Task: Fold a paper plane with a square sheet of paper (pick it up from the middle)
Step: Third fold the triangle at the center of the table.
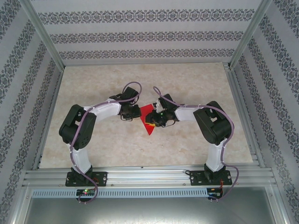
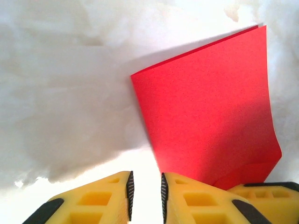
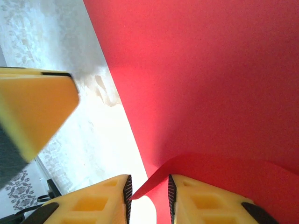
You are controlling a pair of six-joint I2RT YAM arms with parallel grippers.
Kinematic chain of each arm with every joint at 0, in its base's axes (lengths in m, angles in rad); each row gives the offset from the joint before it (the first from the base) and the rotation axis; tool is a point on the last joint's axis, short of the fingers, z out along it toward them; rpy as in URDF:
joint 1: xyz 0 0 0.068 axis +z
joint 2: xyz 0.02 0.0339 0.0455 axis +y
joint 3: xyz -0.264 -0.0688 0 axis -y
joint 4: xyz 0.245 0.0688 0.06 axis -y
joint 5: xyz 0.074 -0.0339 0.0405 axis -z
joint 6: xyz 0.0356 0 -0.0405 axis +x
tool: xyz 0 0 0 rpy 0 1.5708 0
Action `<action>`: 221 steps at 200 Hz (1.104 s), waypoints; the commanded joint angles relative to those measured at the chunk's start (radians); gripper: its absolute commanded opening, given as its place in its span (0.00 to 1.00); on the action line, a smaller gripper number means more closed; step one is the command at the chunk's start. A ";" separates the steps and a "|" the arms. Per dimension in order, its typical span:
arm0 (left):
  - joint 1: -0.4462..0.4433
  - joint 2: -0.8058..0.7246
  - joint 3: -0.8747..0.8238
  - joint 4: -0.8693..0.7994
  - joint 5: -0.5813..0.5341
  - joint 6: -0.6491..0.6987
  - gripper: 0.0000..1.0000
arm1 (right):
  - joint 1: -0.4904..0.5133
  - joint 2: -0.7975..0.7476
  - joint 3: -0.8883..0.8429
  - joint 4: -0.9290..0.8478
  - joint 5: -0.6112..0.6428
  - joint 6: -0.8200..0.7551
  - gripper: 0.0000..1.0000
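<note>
Right gripper: jaws cracked slightly apart, a curled flap of the red sheet sits in the gap, not clamped. Left gripper is just left of the sheet, jaws narrowly parted on nothing. Sheet lies folded mid-counter. Risk: if either arm pulls away, the flap could snag a pad, dragging the sheet and skewing the crease.

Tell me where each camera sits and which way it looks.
Top external: above and behind, looking down on the table; both arms show, left gripper and right gripper at the red paper.
Left wrist: on the left arm, looking past its yellow fingers at the paper.
Right wrist: likewise, a paper corner between its fingers.
Shared: both wrist views show the paper.
</note>
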 commanded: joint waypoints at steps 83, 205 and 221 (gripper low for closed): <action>-0.034 -0.041 -0.054 0.080 0.152 -0.015 0.15 | 0.008 0.038 -0.014 -0.059 0.067 -0.032 0.19; -0.032 -0.094 -0.105 0.102 0.080 -0.061 0.14 | -0.002 0.025 -0.035 -0.038 0.058 -0.026 0.32; -0.033 -0.092 -0.108 0.123 0.112 -0.059 0.13 | -0.003 0.026 -0.035 -0.044 0.061 -0.029 0.24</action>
